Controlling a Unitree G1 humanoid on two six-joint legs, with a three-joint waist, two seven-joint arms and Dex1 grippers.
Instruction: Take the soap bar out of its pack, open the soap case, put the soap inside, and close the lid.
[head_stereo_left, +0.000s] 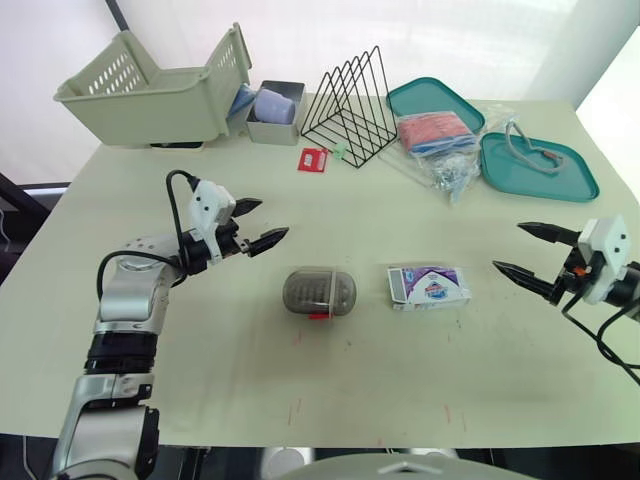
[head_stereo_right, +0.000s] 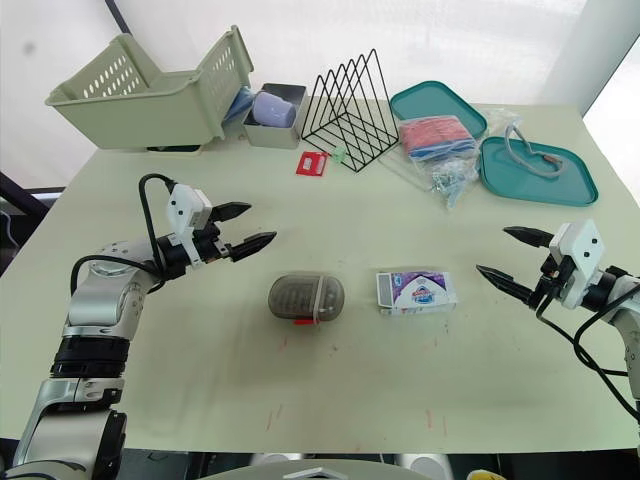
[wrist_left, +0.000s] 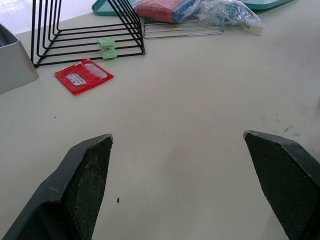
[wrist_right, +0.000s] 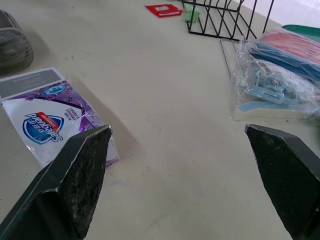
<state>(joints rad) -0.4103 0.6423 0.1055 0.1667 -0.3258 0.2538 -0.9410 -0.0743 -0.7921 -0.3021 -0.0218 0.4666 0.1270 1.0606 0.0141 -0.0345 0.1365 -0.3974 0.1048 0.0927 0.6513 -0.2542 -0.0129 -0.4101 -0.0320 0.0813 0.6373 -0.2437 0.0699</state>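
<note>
Soap pack: a white and purple soap pack (head_stereo_left: 429, 286) lies flat on the pale table (head_stereo_left: 300, 390), printed face up, a little to the right of centre.
Soap case: a smoky grey oval soap case (head_stereo_left: 319, 291) sits just left of the pack with a bare strip of table between them. Its lid is down, and a small red tab (head_stereo_left: 320, 315) shows at its front edge.
Left gripper: the left gripper (head_stereo_left: 273, 218) hovers to the left of the case, well apart from it. Its two black fingers are spread and hold nothing, with the tips pointing toward the middle of the table.
Right gripper: the right gripper (head_stereo_left: 508, 246) hangs near the table's right edge, to the right of the pack and not touching it. Its fingers are parted wide and empty (the tips aim back toward the pack).
Back of the table: a tilted pale green basket (head_stereo_left: 150, 90) stands at the far left. To its right come a grey box (head_stereo_left: 275, 115), a black wire rack (head_stereo_left: 352, 105) and a red packet (head_stereo_left: 313, 160) lying flat in front of the rack.
Far right: two teal trays (head_stereo_left: 540, 165) lie there, with a clear bag of small items (head_stereo_left: 440, 140) resting between them.
</note>
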